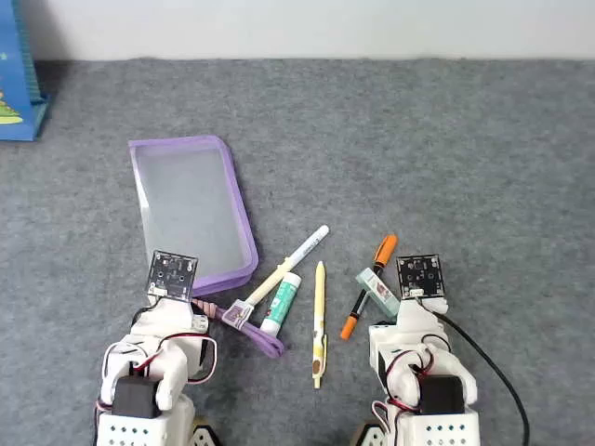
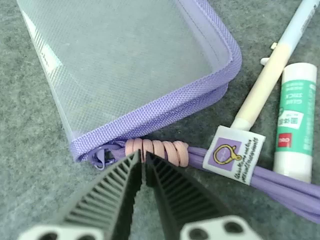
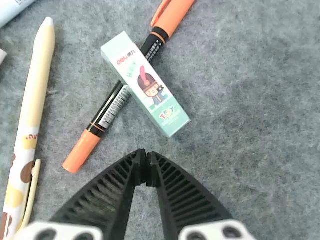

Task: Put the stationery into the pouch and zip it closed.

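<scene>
The clear pouch with purple edging (image 1: 191, 212) lies flat at the left of the grey mat, its zipper pull (image 2: 102, 157) at the near corner beside a pink coil (image 2: 157, 150) and a purple strap (image 2: 285, 187). My left gripper (image 2: 144, 162) is shut and empty, its tips just short of the coil. To the right lie a white-and-yellow pen (image 1: 288, 263), a glue stick (image 1: 282, 303) and a yellow pen (image 1: 319, 321). A teal eraser box (image 3: 145, 82) rests across an orange marker (image 3: 107, 117). My right gripper (image 3: 146, 159) is shut and empty just short of that box.
A blue box (image 1: 17, 74) stands at the far left edge of the mat. A white wall runs along the back. Both arm bases (image 1: 149, 400) (image 1: 423, 400) sit at the near edge. Bare mat (image 1: 446, 158) spreads over the far right.
</scene>
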